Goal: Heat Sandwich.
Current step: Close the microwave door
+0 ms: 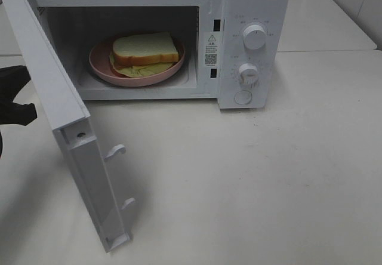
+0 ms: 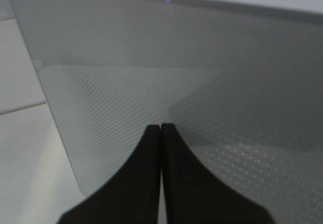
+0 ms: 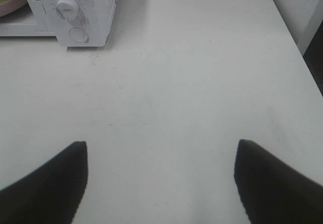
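The sandwich (image 1: 145, 49), white bread with pale green filling, lies on a round pink plate (image 1: 106, 68) inside the open white microwave (image 1: 250, 14). The microwave door (image 1: 71, 128) is swung out towards the front left. My left gripper (image 1: 13, 95) shows as a black shape at the left edge, behind the door's outer face. In the left wrist view the left gripper (image 2: 160, 127) is shut and empty, with its tips right at the door's dotted window (image 2: 126, 98). My right gripper (image 3: 161, 144) is open over bare table, well away from the microwave (image 3: 86, 7). It is out of the high view.
The microwave's control panel carries two knobs (image 1: 255, 36) and a round button (image 1: 243, 97). The white table (image 1: 268, 175) stretches in front of and to the right of the microwave. Its far right edge (image 3: 290, 30) shows in the right wrist view.
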Controlling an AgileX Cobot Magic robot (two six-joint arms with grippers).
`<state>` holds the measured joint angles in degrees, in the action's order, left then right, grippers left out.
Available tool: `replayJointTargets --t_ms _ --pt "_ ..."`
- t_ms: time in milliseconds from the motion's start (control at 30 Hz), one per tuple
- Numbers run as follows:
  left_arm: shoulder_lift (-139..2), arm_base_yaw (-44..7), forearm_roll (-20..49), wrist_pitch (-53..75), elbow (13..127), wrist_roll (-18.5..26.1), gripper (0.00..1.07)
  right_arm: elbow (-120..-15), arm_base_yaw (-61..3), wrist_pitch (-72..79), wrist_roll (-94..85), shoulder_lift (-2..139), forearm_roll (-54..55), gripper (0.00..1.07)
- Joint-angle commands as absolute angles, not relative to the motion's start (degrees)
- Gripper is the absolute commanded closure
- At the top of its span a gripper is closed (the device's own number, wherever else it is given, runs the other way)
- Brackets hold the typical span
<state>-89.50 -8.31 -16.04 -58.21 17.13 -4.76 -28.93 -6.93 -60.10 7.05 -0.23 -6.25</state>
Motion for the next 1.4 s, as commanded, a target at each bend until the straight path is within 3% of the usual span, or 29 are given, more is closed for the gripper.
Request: replayJointTargets --t_ms 33,700,1000,1200,1400 --pt "-91.33 -11.86 -12.89 -62.34 17.70 -4.07 1.06 -28.93 -6.65 -59.53 6.42 -1.78 -6.42 0.31" --pt "-100.61 -32.89 9.74 -62.34 29.62 0.00 1.06 -28.93 -6.65 -59.53 6.42 -1.78 -6.42 0.31" --pt "-104.91 -37.93 15.99 -58.38 38.33 1.49 1.06 -28.93 -6.65 -59.53 6.42 -1.78 -6.42 0.31" --pt "-107.89 -40.62 22.29 -54.49 45.55 6.82 1.06 -28.93 -6.65 -59.53 6.42 -1.78 -6.42 0.31" --pt "-110.24 -41.65 24.29 -52.25 51.11 8.71 1.06 -28.93 -6.65 -59.53 6.42 -1.78 -6.42 0.31"
